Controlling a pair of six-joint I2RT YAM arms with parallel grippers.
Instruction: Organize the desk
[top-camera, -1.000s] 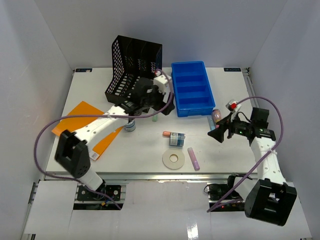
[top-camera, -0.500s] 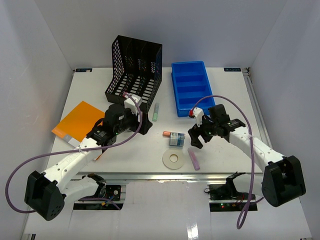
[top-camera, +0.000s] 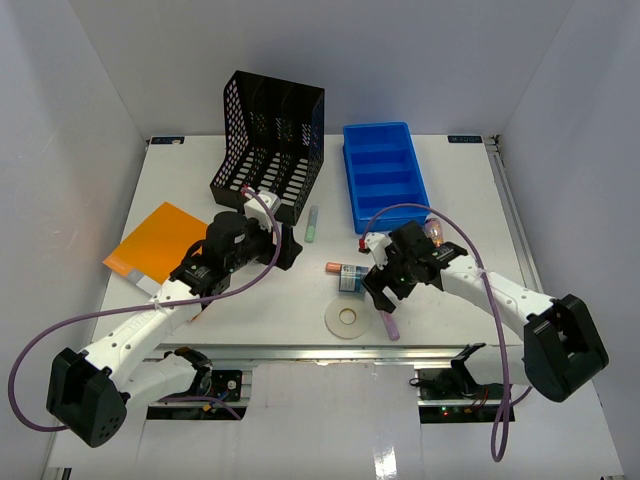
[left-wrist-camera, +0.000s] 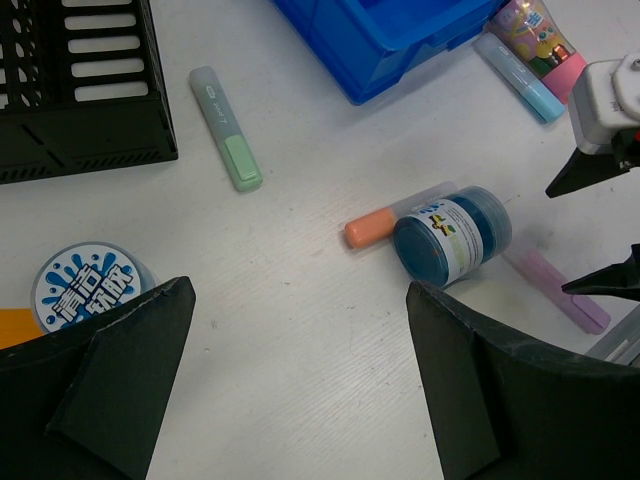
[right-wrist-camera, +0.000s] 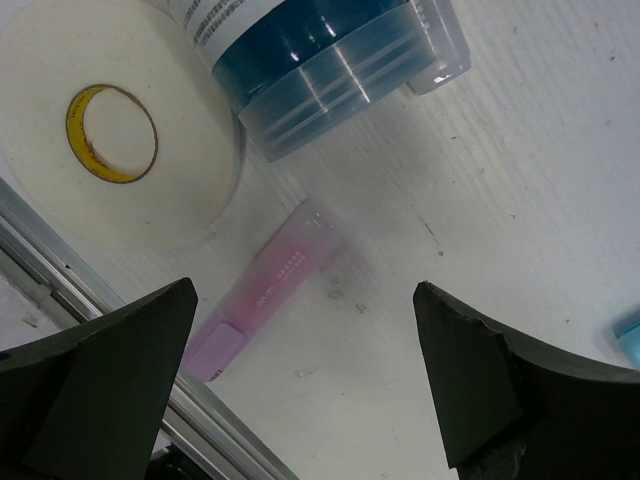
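The white desk (top-camera: 270, 310) holds scattered items. My left gripper (top-camera: 290, 250) is open and empty above bare desk (left-wrist-camera: 300, 400); a green highlighter (left-wrist-camera: 226, 128) and an orange-capped highlighter (left-wrist-camera: 370, 229) beside a blue jar (left-wrist-camera: 452, 236) lie ahead of it. A round blue-and-white lidded tub (left-wrist-camera: 88, 285) sits by its left finger. My right gripper (top-camera: 378, 288) is open and empty, low over the desk (right-wrist-camera: 305, 380), with a pink highlighter (right-wrist-camera: 270, 290) just ahead between the fingers. The white tape roll (right-wrist-camera: 110, 140) and the jar (right-wrist-camera: 320, 70) lie beyond.
A black mesh file rack (top-camera: 268, 145) and a blue compartment tray (top-camera: 385, 175) stand at the back. An orange folder (top-camera: 160, 245) lies at the left. A pink bottle (left-wrist-camera: 540, 35) and a light blue highlighter (left-wrist-camera: 518, 75) lie right of the tray. The near metal rail (right-wrist-camera: 100, 330) runs beside the pink highlighter.
My left gripper has drawn back from between the rack and tray toward the near left. My right gripper has swung left from the right side and come down by the pink highlighter.
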